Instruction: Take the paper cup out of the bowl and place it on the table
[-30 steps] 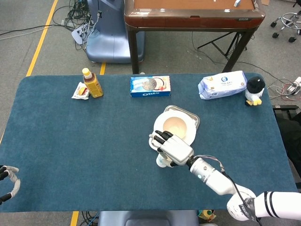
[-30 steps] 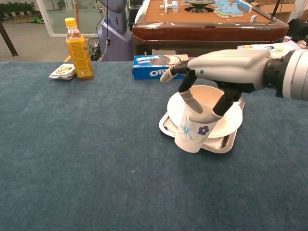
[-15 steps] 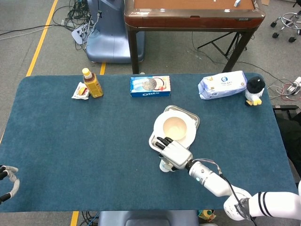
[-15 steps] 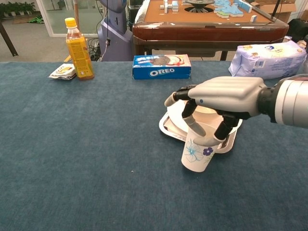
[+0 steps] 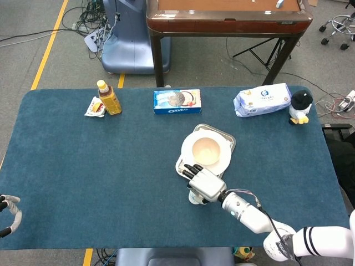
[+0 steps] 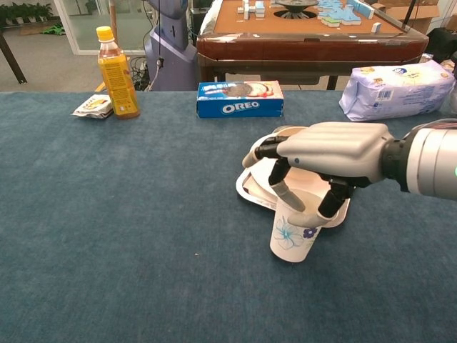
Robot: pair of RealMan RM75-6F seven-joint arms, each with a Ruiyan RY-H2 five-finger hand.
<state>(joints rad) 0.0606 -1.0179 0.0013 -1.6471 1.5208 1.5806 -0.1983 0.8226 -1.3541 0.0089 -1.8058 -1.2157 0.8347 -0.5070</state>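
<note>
From the head view, the right hand [image 5: 204, 183] is reaching over the blue table [image 5: 83, 160] and covering most of the paper cup [image 5: 194, 197], so only a sliver of white is peeking out below and to the left of the knuckles. Just beyond the fingertips, the bowl [image 5: 206, 151] is sitting in a metal tray [image 5: 226, 138], its hollow showing bare. Far off to the hand's left, at the table's near corner, the left hand [image 5: 9, 213] is showing only its curled finger ends at the picture's edge; whether it is holding anything cannot be told. Along the far side, well away from the right hand, a juice bottle [image 5: 108, 97], a cookie box [image 5: 177, 101], a tissue pack [image 5: 262, 100] and a penguin toy [image 5: 301, 106] are standing.

The chest view is giving what the head view hides: the right hand [image 6: 327, 153] is gripping the cup [image 6: 291, 232] from above, fingers [image 6: 285, 194] reaching down into and around its rim. The cup, with its flower print, is hanging directly beneath the palm, tilted slightly, its base at or touching the cloth just in front of the tray [image 6: 251, 191]. The bowl [image 6: 282, 132] is mostly hidden behind the hand. The bottle [image 6: 116, 74] and a small packet [image 6: 93, 106] are standing far to the hand's left, the box [image 6: 240, 98] behind it.
</note>
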